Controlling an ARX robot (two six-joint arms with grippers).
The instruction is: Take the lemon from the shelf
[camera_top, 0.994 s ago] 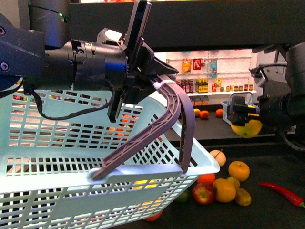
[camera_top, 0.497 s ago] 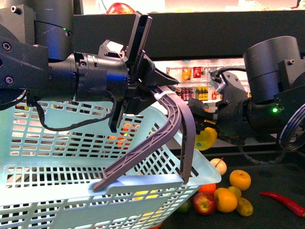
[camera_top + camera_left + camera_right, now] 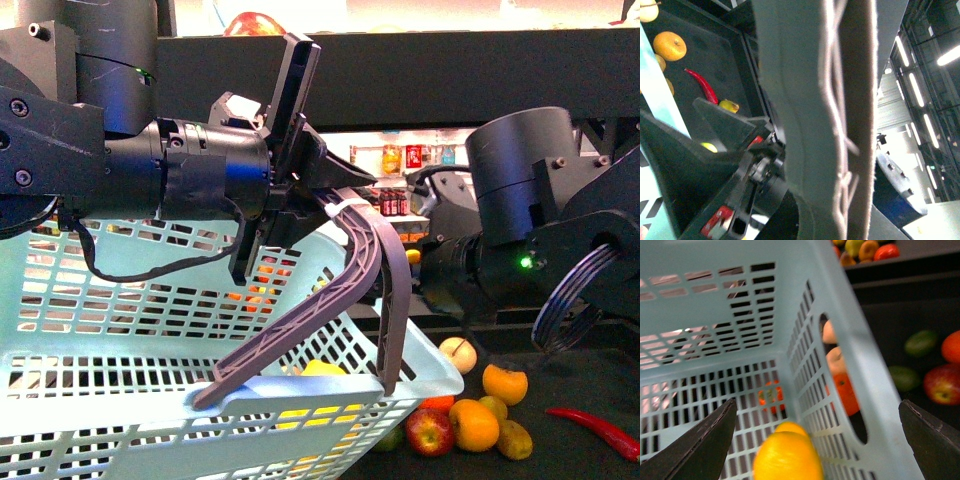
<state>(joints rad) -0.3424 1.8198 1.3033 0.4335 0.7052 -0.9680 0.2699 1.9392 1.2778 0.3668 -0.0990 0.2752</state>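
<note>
Right wrist view: the lemon, blurred, lies within the walls of the pale blue basket, near the corner where 2 slotted walls meet. It sits between the 2 dark fingers of the right gripper and touches neither; the jaws are spread wide and released. Whether the lemon rests on the basket floor cannot be told.

Front view: the lemon shows as a yellow patch just inside the basket's near rim, beside the foot of the grey-purple handle. The left gripper is clenched on the top of this handle and holds the basket in front of the black shelf. The right arm reaches over the basket's right corner. On the lower shelf tray, beyond that corner, lie 1 pale apple, several orange fruits, 1 red apple and 1 red chili.

Left wrist view: the handle fills the middle.
</note>
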